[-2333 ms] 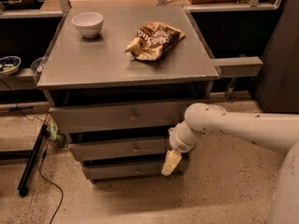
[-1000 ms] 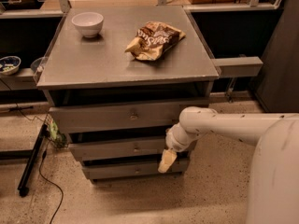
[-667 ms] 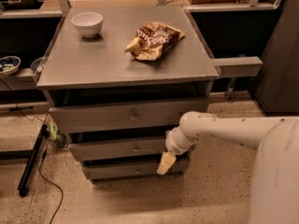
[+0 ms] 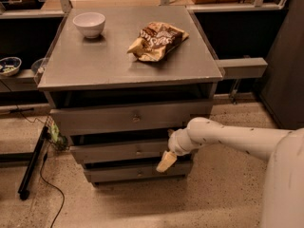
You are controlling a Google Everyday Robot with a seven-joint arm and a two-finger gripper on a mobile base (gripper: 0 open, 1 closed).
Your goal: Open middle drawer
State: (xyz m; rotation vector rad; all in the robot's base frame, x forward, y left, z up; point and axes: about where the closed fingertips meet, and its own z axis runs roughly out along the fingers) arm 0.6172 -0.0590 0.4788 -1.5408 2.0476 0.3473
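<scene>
The grey cabinet has three stacked drawer fronts. The middle drawer is the second one, with a small round knob at its centre. My gripper hangs from the white arm in front of the cabinet's right side, over the lower right part of the middle drawer and the top of the lowest drawer. It is to the right of the knob and slightly below it. The top drawer stands out a little further than the two below it.
On the cabinet top sit a white bowl at the back left and a crumpled chip bag at the centre right. A black cable and pole lie on the floor to the left. A small dish rests on a low shelf at the far left.
The arm and gripper have drifted slightly to the left along the drawer fronts, closer to the middle drawer's knob. The drawers have not moved.
</scene>
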